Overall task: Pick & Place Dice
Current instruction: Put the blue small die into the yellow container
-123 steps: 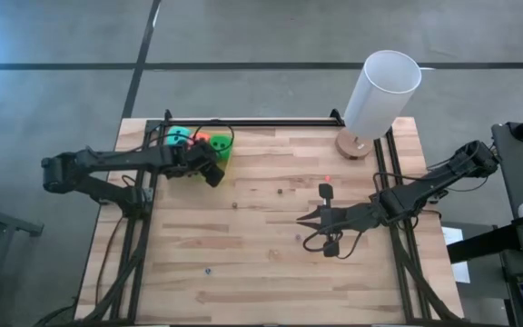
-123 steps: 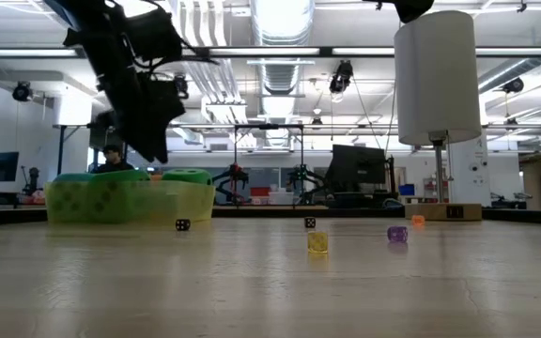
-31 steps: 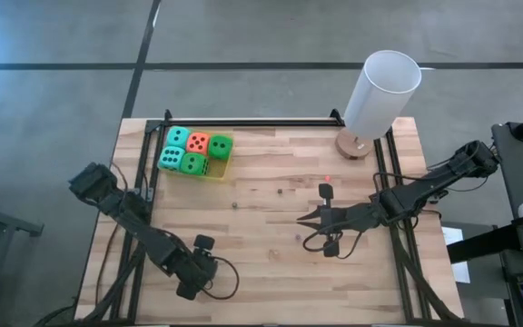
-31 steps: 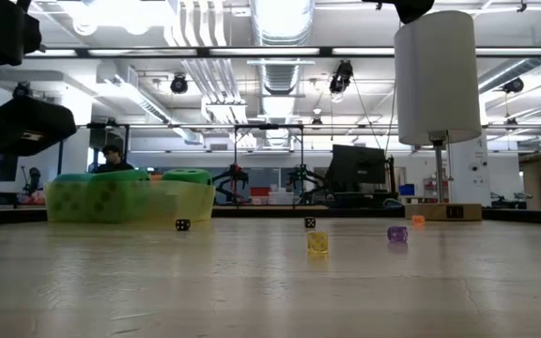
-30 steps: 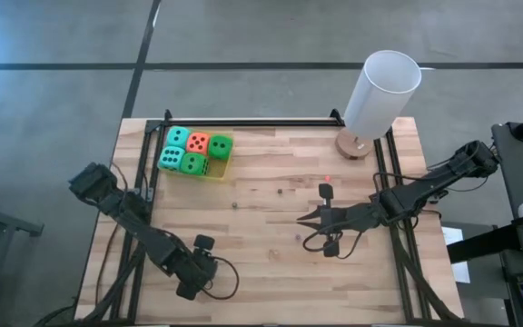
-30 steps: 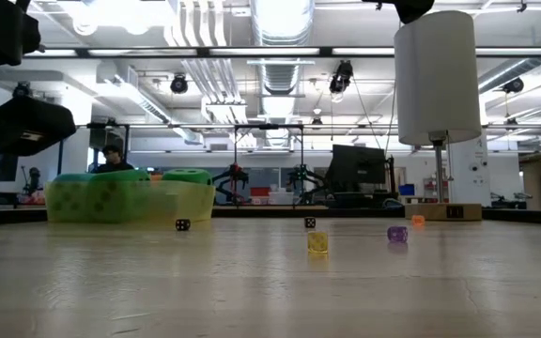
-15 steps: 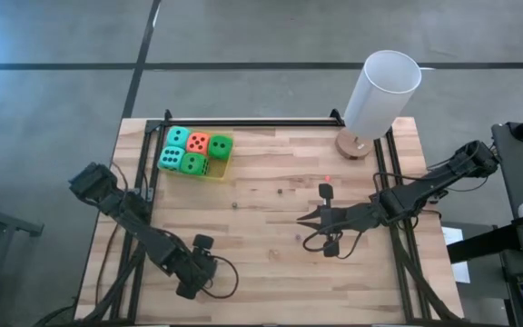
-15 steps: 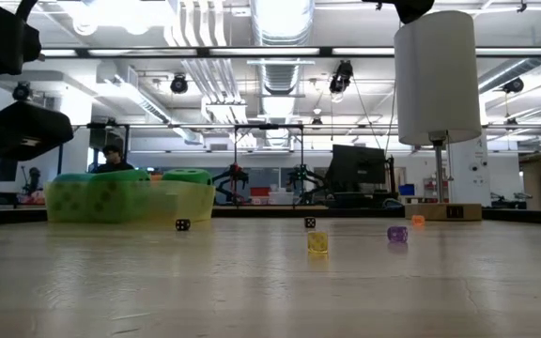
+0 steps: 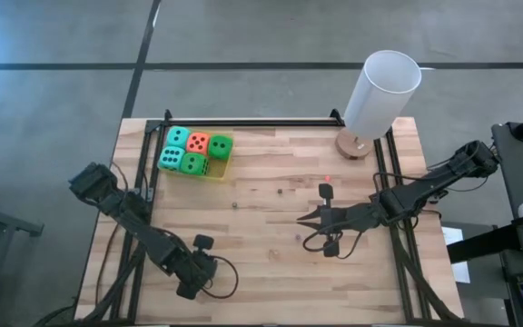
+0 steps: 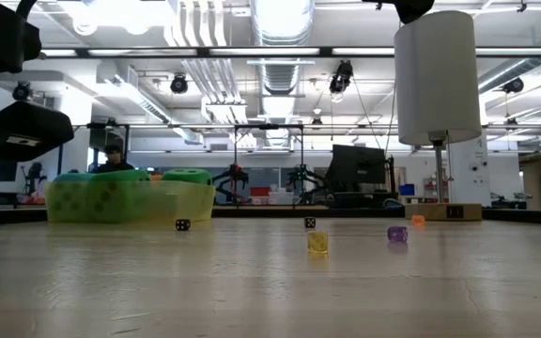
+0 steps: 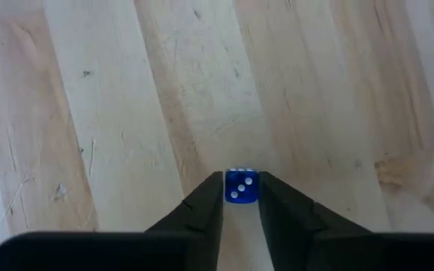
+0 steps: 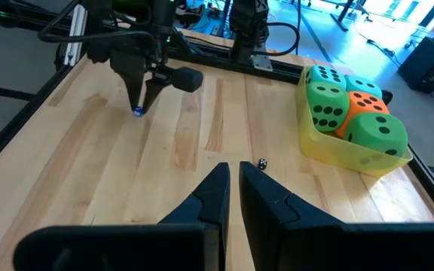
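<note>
Five dice (image 9: pixel 192 152) sit packed together in your yellow tray (image 9: pixel 224 163) at the far left corner of the surface (image 9: pixel 261 254): two green, two teal and one orange-red. They are well apart from both sets of fingers.

Your left gripper (image 11: pixel 241 197) is down at the near left part of the surface, pointing at the wood. Its fingers (image 11: pixel 206 203) are pressed on a tiny blue die (image 11: pixel 241 186) with white dots (not one of the big soft ones).

Your right gripper (image 9: pixel 303 220) waits near the middle of the surface, right of centre. Its fingers (image 12: pixel 215 190) are almost together, with only a thin gap and nothing between them. A small black die (image 12: pixel 262 163) lies just ahead of them. The white lamp (image 9: pixel 379 95) stands at the far right.
</note>
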